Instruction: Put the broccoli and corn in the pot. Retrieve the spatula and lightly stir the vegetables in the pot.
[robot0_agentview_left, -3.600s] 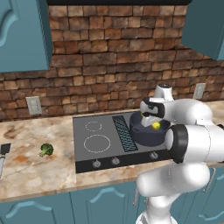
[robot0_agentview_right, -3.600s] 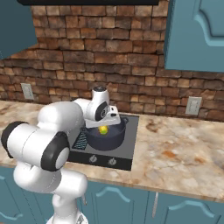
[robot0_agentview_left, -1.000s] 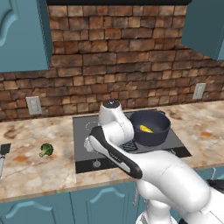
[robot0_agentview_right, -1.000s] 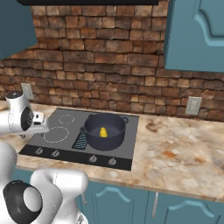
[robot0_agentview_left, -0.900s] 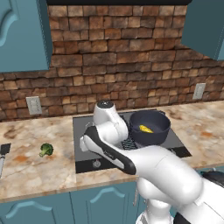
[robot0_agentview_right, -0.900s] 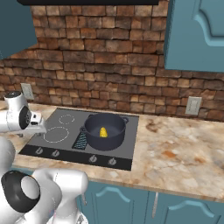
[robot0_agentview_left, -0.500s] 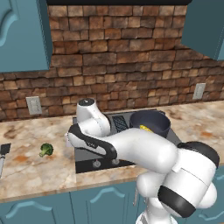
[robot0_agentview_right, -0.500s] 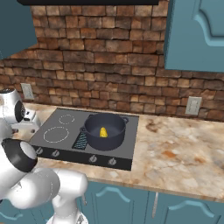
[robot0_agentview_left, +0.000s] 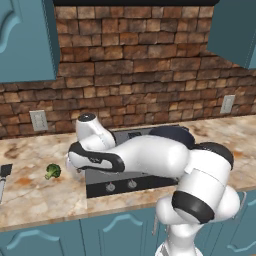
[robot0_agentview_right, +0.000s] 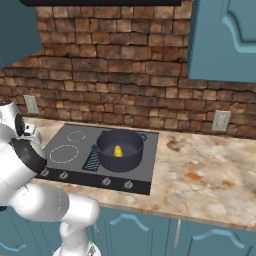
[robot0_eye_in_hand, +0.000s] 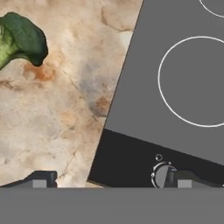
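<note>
The broccoli lies on the stone counter left of the cooktop, and it appears in the hand view at the upper left. My gripper hovers open over the cooktop's left front corner, its fingertips spread wide with nothing between them, short of the broccoli. The corn rests inside the dark pot on the right burner. In the left base view my arm covers most of the pot. The spatula lies at the counter's far left edge.
The black cooktop has two ringed burners on its left half and knobs along the front strip. A brick wall backs the counter, with blue cabinets overhead. Bare counter stretches to the right of the cooktop.
My arm has swung left from above the pot, across the cooktop, toward the broccoli. The corn stays in the pot; broccoli and spatula have not moved.
</note>
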